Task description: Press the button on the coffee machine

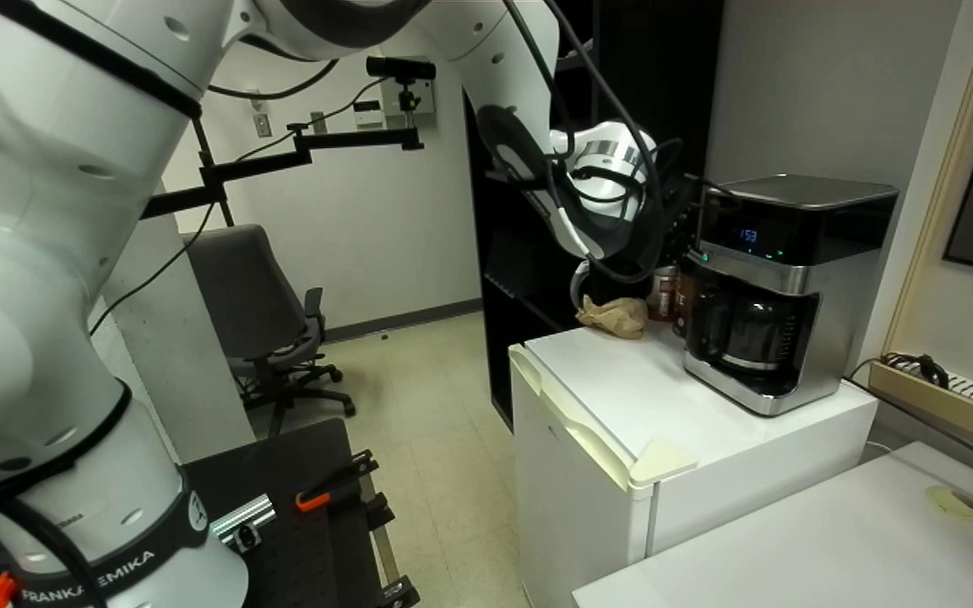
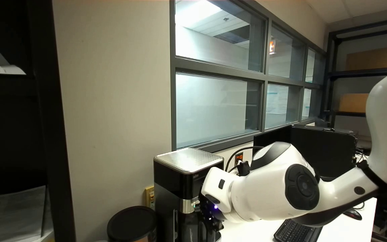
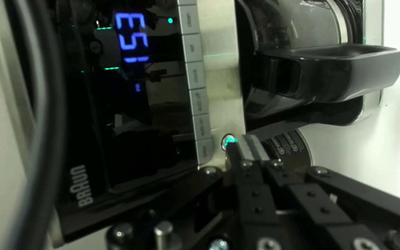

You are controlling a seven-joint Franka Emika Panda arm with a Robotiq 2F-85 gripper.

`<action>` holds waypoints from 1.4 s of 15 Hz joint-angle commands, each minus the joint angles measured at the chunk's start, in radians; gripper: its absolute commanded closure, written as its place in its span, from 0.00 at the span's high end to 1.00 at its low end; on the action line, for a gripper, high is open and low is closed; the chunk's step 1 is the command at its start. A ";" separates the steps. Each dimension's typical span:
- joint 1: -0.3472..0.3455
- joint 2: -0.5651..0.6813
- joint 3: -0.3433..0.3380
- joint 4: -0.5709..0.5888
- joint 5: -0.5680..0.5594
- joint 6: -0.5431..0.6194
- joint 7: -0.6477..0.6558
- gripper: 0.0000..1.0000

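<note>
**At the Braun coffee maker (image 1: 790,279), the gripper (image 3: 250,147) is right up against its target: the round lit button (image 3: 228,141)**

Up on the white fridge (image 1: 575,485) the coffee maker stands upright near the wall, dark glass carafe (image 3: 297,21) seated below the black control panel (image 3: 165,149). The Panda arm (image 2: 264,191) reaches its front in both exterior views, and it's a tight spot! Two grey fingertips (image 3: 244,149) lie flush side by side, nothing visible between them: a blunt prod, not a grasp. In the wrist view they overlap the button's carafe-side edge; whether they bear on it, I cannot tell.

So this looks like the press itself, with only the retreat to follow. How to play it? Trim the tips a touch toward the grey labelled keys (image 3: 196,90) so they meet the button's middle, but only a touch: the end key (image 3: 205,151) sits just beside it, and a stray corner could catch it. Then straight in, square to the steel band (image 3: 224,86), slow and short, stopping at the first give. Shove too hard and the machine might slide back on the fridge; drift the other way and the carafe handle (image 3: 328,73) is near enough to be knocked. Tips together throughout, then straight back out, eyes on that teal light for any sign the press took.
</note>
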 commanded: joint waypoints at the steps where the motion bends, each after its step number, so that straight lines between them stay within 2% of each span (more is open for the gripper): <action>1: -0.002 0.049 0.003 0.065 0.017 -0.001 -0.017 0.00; 10: 0.001 0.080 0.004 0.111 0.028 -0.005 -0.028 0.00; 21: -0.001 0.054 -0.001 0.090 0.020 -0.007 -0.020 0.00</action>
